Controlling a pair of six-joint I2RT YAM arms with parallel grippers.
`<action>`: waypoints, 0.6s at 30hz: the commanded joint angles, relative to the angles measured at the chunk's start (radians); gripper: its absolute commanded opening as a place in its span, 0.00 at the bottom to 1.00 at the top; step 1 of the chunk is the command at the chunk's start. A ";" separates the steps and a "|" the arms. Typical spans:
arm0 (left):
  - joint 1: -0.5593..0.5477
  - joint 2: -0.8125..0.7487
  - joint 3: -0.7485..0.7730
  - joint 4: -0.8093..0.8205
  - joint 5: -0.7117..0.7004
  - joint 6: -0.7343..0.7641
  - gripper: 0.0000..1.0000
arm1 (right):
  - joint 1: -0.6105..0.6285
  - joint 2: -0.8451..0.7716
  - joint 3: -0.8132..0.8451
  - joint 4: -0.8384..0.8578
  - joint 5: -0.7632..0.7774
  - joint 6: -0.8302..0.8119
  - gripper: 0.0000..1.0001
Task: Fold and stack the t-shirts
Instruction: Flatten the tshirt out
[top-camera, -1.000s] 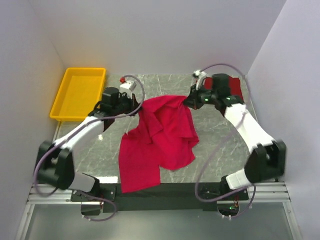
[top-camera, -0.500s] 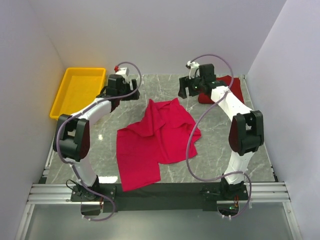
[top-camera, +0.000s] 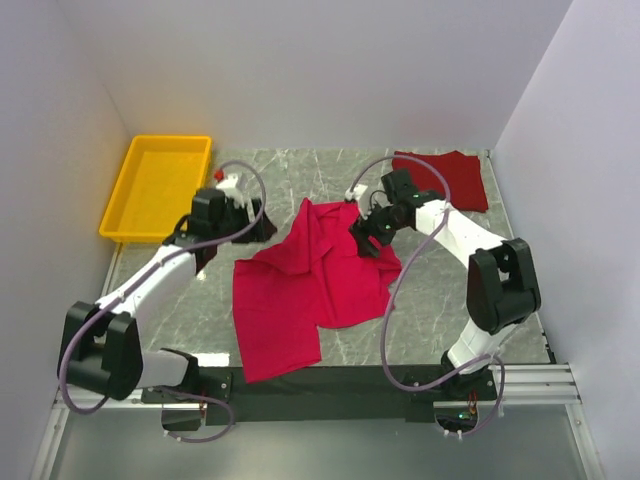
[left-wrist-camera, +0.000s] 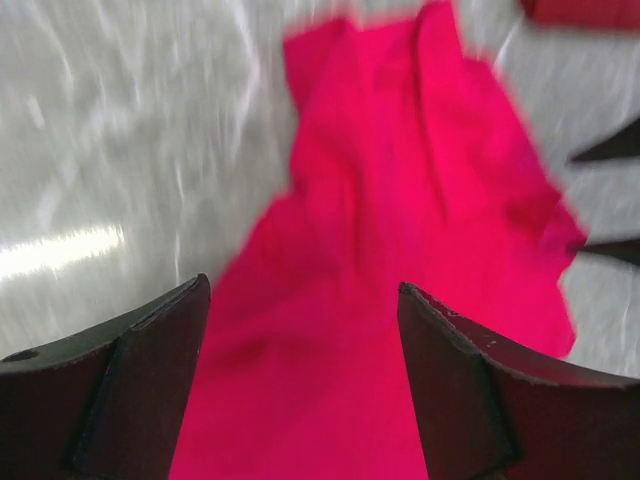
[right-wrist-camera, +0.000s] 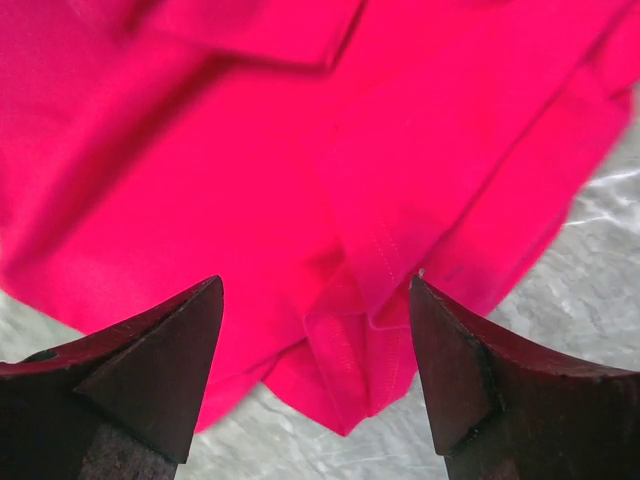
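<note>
1. L gripper (top-camera: 258, 222) – jaws spread wide, nothing betw. them. Hovered by the upper-left edge of the pink shirt (top-camera: 310, 290), pointed toward it. Wrist view was blurred, but the jaws weren't touching the cloth.
2. R gripper (right-wrist-camera: 315, 285) – jaws likewise spread, gripping nothing. Hung over the shirt's right side. A stitched hem fold showed below, betw. the fingers (right-wrist-camera: 150, 370), not pinched.
3. Pink shirt – crumpled, not folded, lying mid-table. Upper part was bunched in folds, lower part flatter, w/ one corner reaching the near edge.
4. Maroon shirt (top-camera: 445, 178) – lay in a rough rectangle at the far right corner of the table (top-camera: 440, 300), apart from the pink one & the L gripper.
5. Tray (top-camera: 160, 190) – yellow, at the far left corner, beyond the L arm.
</note>
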 joint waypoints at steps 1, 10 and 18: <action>-0.008 -0.095 -0.077 -0.026 0.035 -0.043 0.81 | 0.042 0.024 0.017 0.022 0.112 -0.151 0.80; -0.008 -0.229 -0.168 -0.048 -0.111 -0.172 0.81 | 0.152 0.187 0.109 0.065 0.243 -0.179 0.75; -0.008 -0.326 -0.233 -0.056 -0.119 -0.228 0.81 | 0.197 0.283 0.166 0.074 0.266 -0.114 0.68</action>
